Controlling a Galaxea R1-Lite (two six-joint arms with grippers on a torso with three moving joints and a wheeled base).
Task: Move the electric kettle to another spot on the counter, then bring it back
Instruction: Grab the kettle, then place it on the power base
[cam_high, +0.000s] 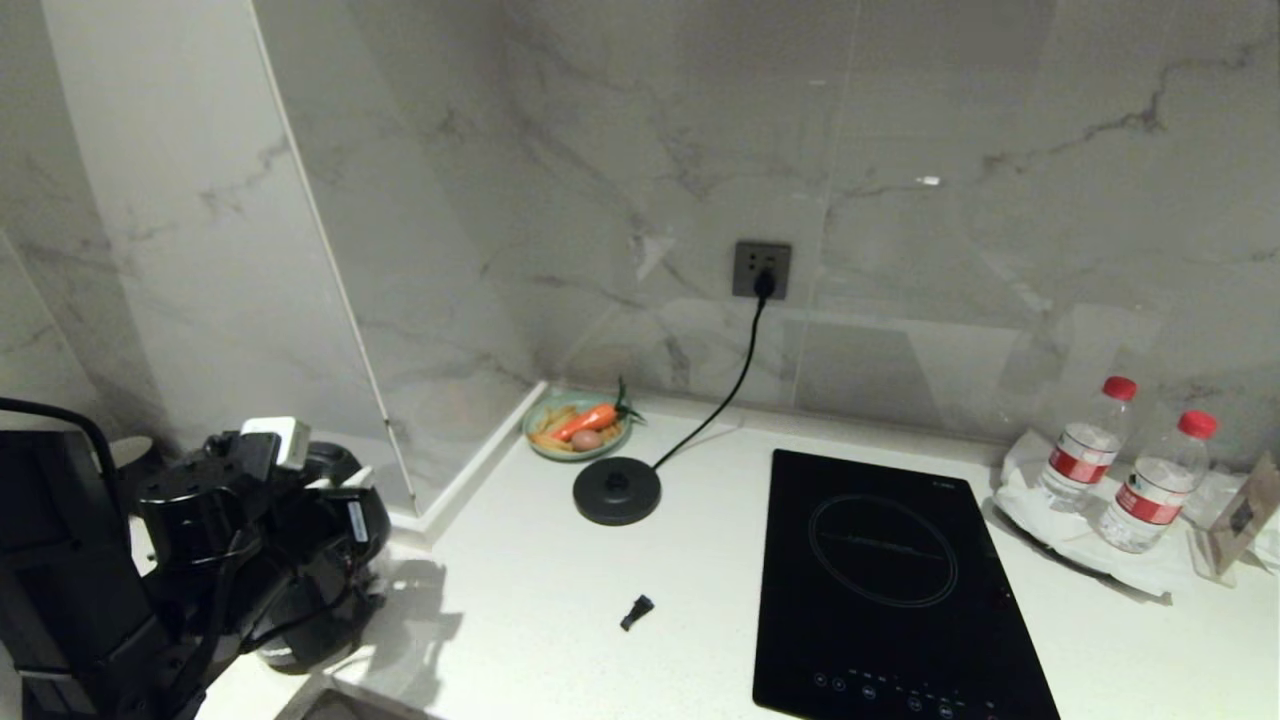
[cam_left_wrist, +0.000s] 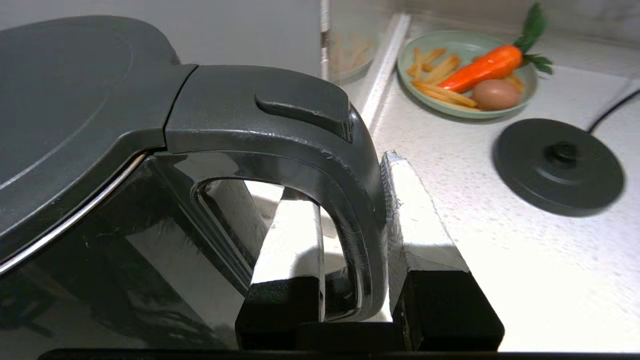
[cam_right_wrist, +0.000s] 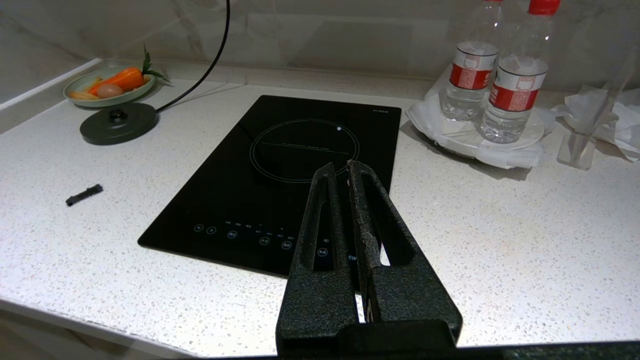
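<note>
The glossy black electric kettle (cam_left_wrist: 75, 100) fills the left wrist view, showing its flat lid and loop handle (cam_left_wrist: 280, 120). My left gripper (cam_left_wrist: 345, 175) is shut on that handle, one finger through the loop and the other outside it. In the head view the left arm (cam_high: 200, 510) sits at the lower left over the white speckled counter (cam_high: 520, 600) and hides most of the kettle. The round black power base (cam_high: 617, 490) stands bare, well to the right of the kettle. My right gripper (cam_right_wrist: 341, 166) hangs shut and holding nothing above the cooktop's front edge.
A green plate (cam_high: 578, 425) with a carrot, an egg and fries sits in the corner behind the base. The base's cord runs to a wall socket (cam_high: 762, 268). A black glass cooktop (cam_high: 880, 580), two water bottles (cam_high: 1085, 450) and a small black piece (cam_high: 636, 612) also lie on the counter.
</note>
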